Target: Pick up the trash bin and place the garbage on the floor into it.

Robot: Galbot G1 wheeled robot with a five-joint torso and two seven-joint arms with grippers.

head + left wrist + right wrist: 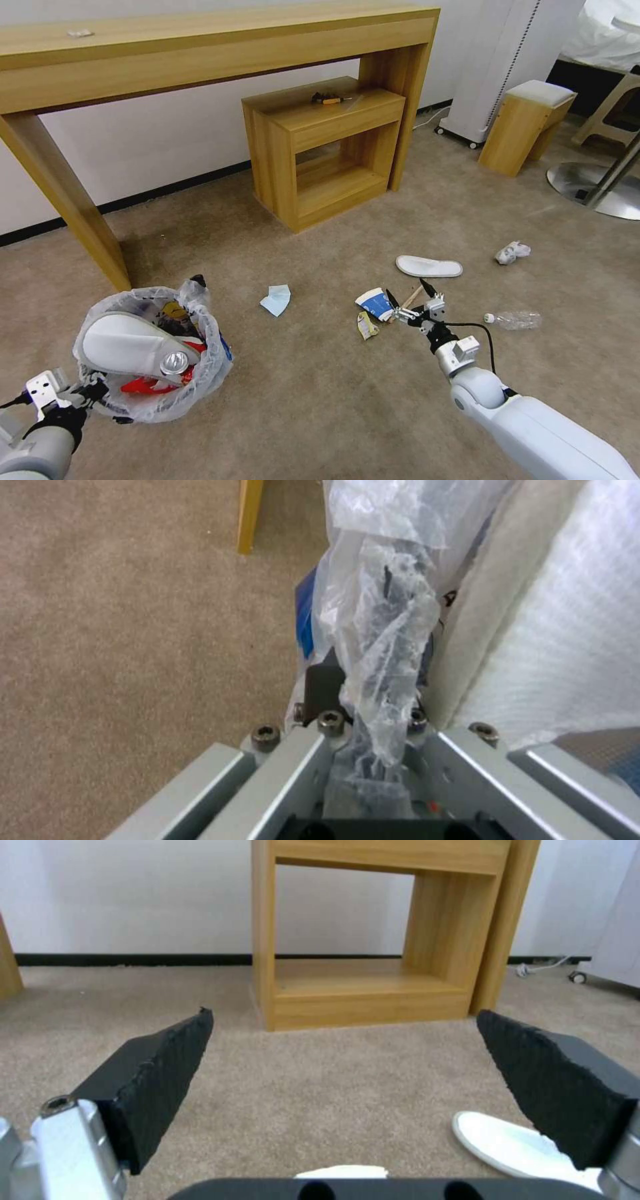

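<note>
White arms, silver screwed brackets, black ridged fingers [160, 1080], black cable

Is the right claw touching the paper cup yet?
Cannot tell. In the head view the open right claw sits right beside the paper cup, with no plain gap or contact.

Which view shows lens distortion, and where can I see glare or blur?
Head view: wide-angle bending curves the long table; glare on the shiny can in the trash bin. Left wrist view: the plastic bag is close and soft. Right wrist view: the near finger pads look slightly blurred.
</note>
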